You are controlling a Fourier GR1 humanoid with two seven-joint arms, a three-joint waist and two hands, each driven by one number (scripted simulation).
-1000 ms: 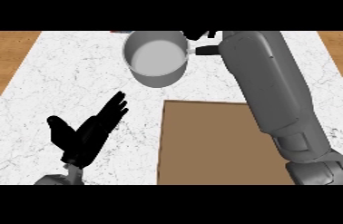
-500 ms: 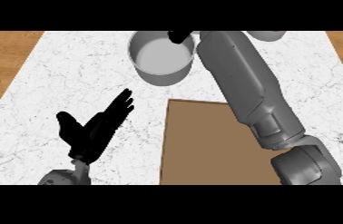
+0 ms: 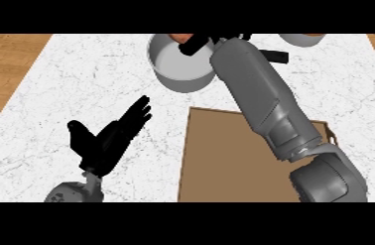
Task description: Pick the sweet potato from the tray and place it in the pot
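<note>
Nearest, at the lower left, the left hand (image 3: 110, 140) rests over the white marbled counter (image 3: 66, 95), its fingers straight and spread, holding nothing. To its right lies the brown tray (image 3: 227, 164), its bare board partly covered by the right forearm (image 3: 267, 100), which stretches away toward the far edge. Beyond the left hand's fingertips stands the grey pot (image 3: 179, 65). The right hand (image 3: 196, 42) sits over the pot's far rim, mostly hidden by its own arm; whether its fingers are closed cannot be told. Just left of it, an orange sliver, apparently the sweet potato (image 3: 178, 38), shows at the rim.
</note>
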